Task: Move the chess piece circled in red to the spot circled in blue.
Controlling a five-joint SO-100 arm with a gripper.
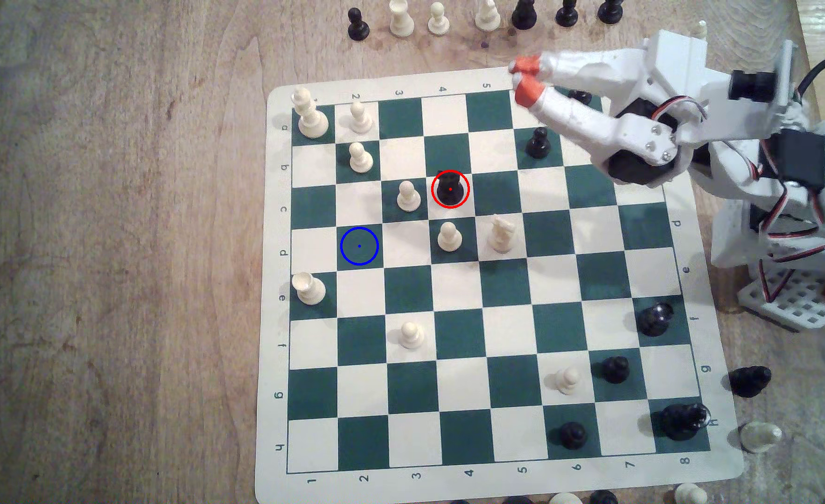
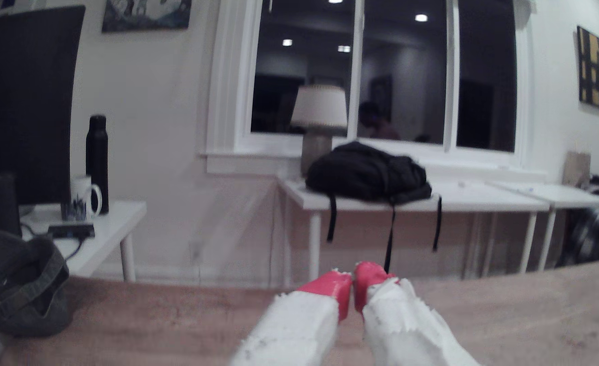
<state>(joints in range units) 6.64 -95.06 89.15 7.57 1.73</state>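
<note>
The chess piece [image 1: 450, 188], black and stout with a flat top, stands ringed in red on a cream square near the board's middle. The spot [image 1: 359, 246] is a dark green square with a thin blue circle, toward the exterior view's left and bare. My gripper [image 1: 522, 80] hovers over the board's far edge, up and to the exterior view's right of the chess piece, well apart from it. Its orange-tipped white fingers [image 2: 336, 286] are shut with nothing between them; in the wrist view my gripper [image 2: 353, 281] points out over the wooden table toward the room.
Cream pawns [image 1: 408, 195] [image 1: 449, 236] and a cream knight [image 1: 501, 234] stand close around the chess piece. A black pawn [image 1: 538, 143] sits near my fingers. Captured pieces [image 1: 485, 14] line the far table edge. The arm's base [image 1: 798, 271] stands at the exterior view's right.
</note>
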